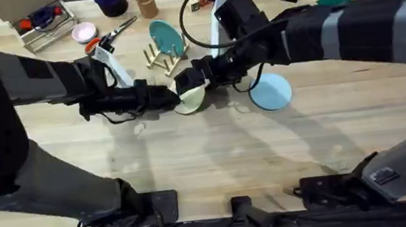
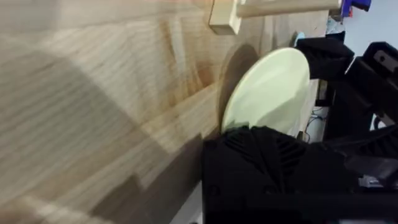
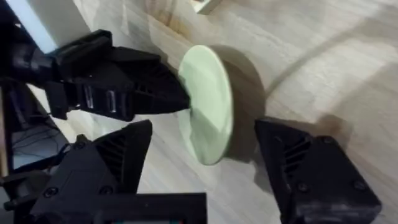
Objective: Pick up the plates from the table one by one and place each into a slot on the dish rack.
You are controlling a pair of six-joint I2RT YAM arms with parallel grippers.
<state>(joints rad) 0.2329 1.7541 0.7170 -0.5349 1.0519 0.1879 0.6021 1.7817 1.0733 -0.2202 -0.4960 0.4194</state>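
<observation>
The counter (image 1: 215,157) is a broad top of pale wood planks with a plain running grain, bare along its near edge, where the two arm bases sit.

Farther in, at the middle, the two arms meet over the yellow plate (image 1: 191,98), a small round flat disc of smooth creamy glaze. It stands up on its edge, its lower rim at the wood. The left arm lies low and nearly level, stretched in from the left, and its black left tool (image 1: 175,97) is clamped on the plate's rim; in the right wrist view the black fingers (image 3: 168,93) pinch the plate's face from one side. The right arm sweeps in from the right, bent at the wrist, and the right tool (image 1: 200,76) hangs with its fingers spread wide to either side of the plate, not touching it; the plate (image 3: 208,112) shows its tilted face between them.

Just right of this lies the blue plate (image 1: 270,92), the same size, flat on the wood, matte sky blue.

Behind them stands the dish rack (image 1: 163,59), light wood with thin upright dowels on a slatted base; a darker teal plate (image 1: 165,38) stands upright in it.
</observation>
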